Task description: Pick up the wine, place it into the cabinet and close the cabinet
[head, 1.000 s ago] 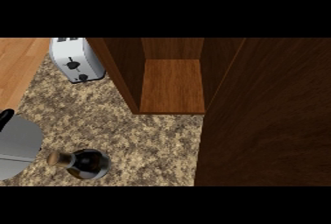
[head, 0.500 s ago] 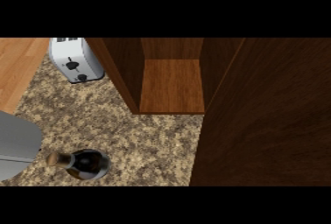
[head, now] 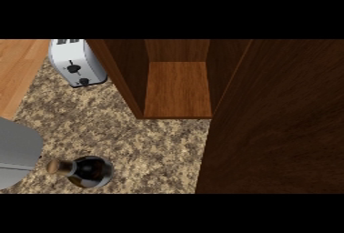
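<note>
Wine bottle (head: 86,171) not picked up yet, cabinet (head: 178,88) wide open

Standing on the speckled counter (head: 148,141) near the lower left, cork end up, well apart from the cabinet's bare wooden shelf. Just beside it on the left, only a grey forearm (head: 17,152); a second ago a black bit of the hand at the far left edge, now gone from sight, with more grey arm showing. Neither hand in view, so no telling if fingers are spread or curled. Maybe sliding in toward the bottle for a grab, but hard to be sure from this little. Big dark door (head: 282,118) swung open on the right. White toaster (head: 77,63) at the top left, out of the way. All three jobs left: grab, put in, close
</note>
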